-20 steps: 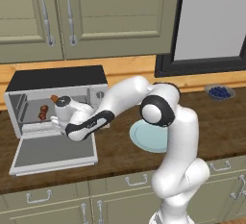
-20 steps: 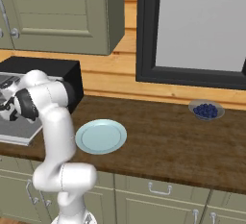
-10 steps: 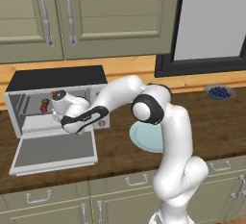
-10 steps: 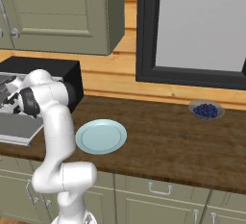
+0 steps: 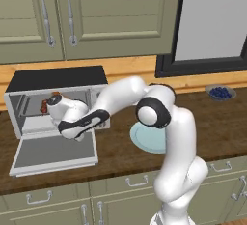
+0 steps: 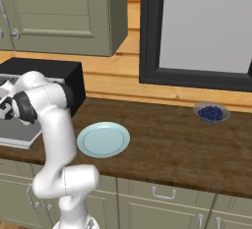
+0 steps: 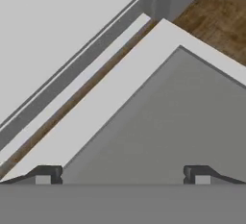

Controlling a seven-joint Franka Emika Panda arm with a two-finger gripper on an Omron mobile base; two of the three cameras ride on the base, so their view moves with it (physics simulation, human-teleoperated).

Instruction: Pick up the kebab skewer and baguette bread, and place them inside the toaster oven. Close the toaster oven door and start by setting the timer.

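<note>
Food seems loaded: kebab skewer (image 5: 48, 104) lies inside toaster oven (image 5: 58, 91), baguette likely hidden behind the arm. Hand (image 7: 122, 175) spread wide, empty, over the lowered toaster oven door (image 5: 53, 151); closing and timer remain.

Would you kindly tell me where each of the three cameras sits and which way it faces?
Left base view: behind the arm's left, facing the toaster oven, its lowered toaster oven door; arm rises at right.
Right base view: behind the arm's right, facing counter, plate, blueberry bowl; arm at left.
Hand view: on the hand, looking at the door pane; fingers spread.
Both base views share oven, plate, bowl.
</note>
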